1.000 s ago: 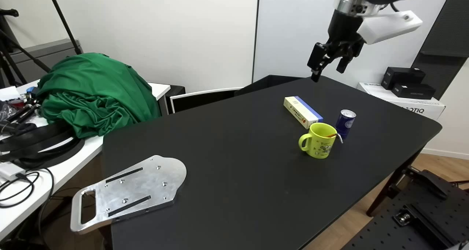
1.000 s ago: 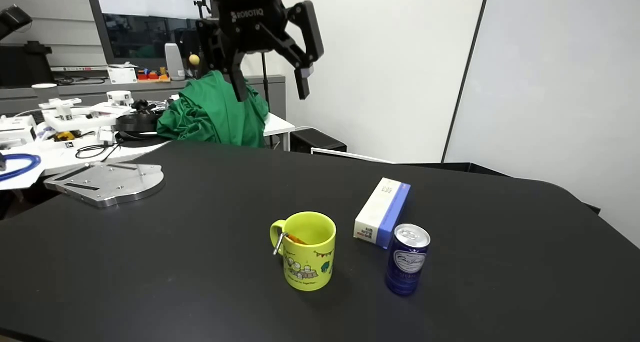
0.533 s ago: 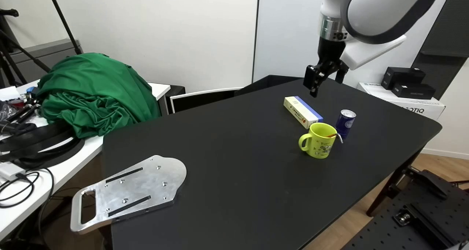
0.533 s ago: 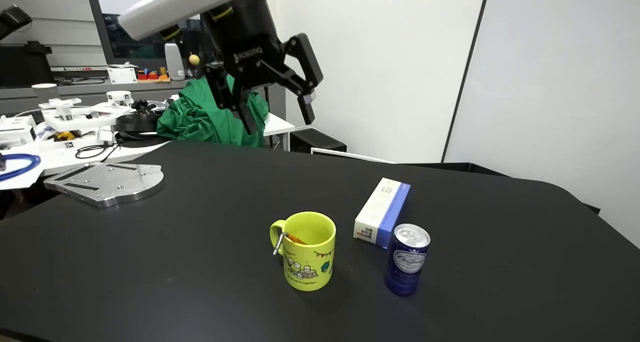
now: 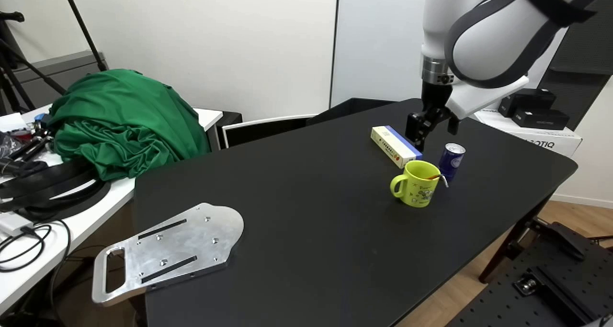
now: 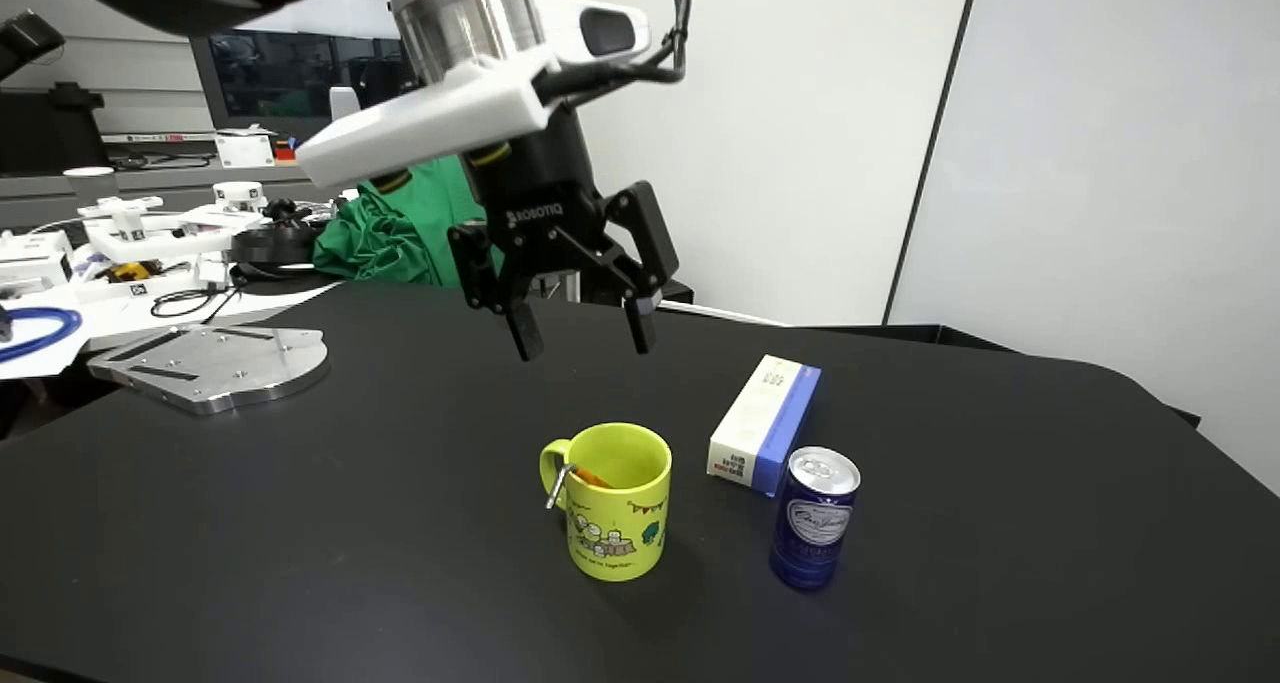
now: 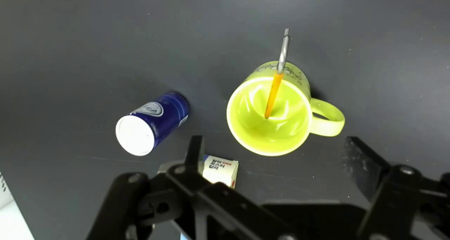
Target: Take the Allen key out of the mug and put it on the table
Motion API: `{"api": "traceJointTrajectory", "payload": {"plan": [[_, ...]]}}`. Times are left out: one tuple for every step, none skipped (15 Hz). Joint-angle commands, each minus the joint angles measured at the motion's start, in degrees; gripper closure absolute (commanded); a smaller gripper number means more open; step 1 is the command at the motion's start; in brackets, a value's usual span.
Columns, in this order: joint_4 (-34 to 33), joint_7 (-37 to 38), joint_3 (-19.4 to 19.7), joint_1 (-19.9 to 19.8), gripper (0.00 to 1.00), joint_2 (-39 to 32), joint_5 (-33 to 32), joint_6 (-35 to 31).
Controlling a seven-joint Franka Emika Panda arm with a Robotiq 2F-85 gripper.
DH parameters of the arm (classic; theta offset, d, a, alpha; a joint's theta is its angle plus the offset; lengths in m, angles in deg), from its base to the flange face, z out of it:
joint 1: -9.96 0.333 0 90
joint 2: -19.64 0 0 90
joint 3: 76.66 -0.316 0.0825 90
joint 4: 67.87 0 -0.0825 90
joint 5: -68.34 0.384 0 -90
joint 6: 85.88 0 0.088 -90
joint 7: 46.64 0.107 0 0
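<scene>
The yellow-green mug stands upright on the black table [image 5: 306,241] in both exterior views [image 5: 415,195] [image 6: 615,538]. It also shows in the wrist view [image 7: 246,134]. The Allen key leans in it: the orange part is inside, and the bent silver end hangs out over the rim, seen in the wrist view [image 7: 283,53] and both exterior views [image 5: 444,180] [image 6: 560,485]. My gripper [image 6: 587,350] is open and empty. It hangs above table height, behind and above the mug in that view. In the wrist view its fingertips [image 7: 273,138] stand wide apart, the Allen key beyond them.
A dark blue can [image 6: 815,523] stands beside the mug. A long white-and-blue box [image 6: 765,418] lies behind it; in the wrist view the left finger partly hides the box [image 7: 219,169]. A metal plate [image 5: 191,241] lies at the table's far end, overhanging the edge.
My gripper has come down towards the mug, and in an exterior view also shifted right. It stays open. The mug, Allen key, can and box have not moved.
</scene>
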State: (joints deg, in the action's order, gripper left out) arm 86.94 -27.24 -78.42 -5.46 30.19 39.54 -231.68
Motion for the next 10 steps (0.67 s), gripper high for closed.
{"api": "traceJointTrajectory", "payload": {"plan": [[-1.06,1.62,2.19,1.36,0.00,-4.46,0.94,-1.81],[-1.02,1.28,2.64,1.79,0.00,-5.19,1.84,-1.79],[-0.94,0.86,3.08,2.20,0.00,-5.88,2.79,-1.65],[-0.97,0.59,3.55,2.50,0.00,-6.64,3.59,-1.77],[-1.25,0.15,4.04,2.83,0.00,-7.52,4.71,-1.56],[-1.46,-0.42,4.53,3.15,0.00,-8.29,6.02,-1.58],[-1.75,-0.99,5.04,3.44,0.00,-9.08,7.27,-1.53],[-2.00,-1.51,5.44,3.74,0.00,-9.65,8.54,-1.35],[-2.24,-2.13,5.86,4.05,0.00,-10.15,9.90,-1.30],[-2.39,-2.76,6.23,4.33,0.00,-10.56,11.00,-1.32]]}}
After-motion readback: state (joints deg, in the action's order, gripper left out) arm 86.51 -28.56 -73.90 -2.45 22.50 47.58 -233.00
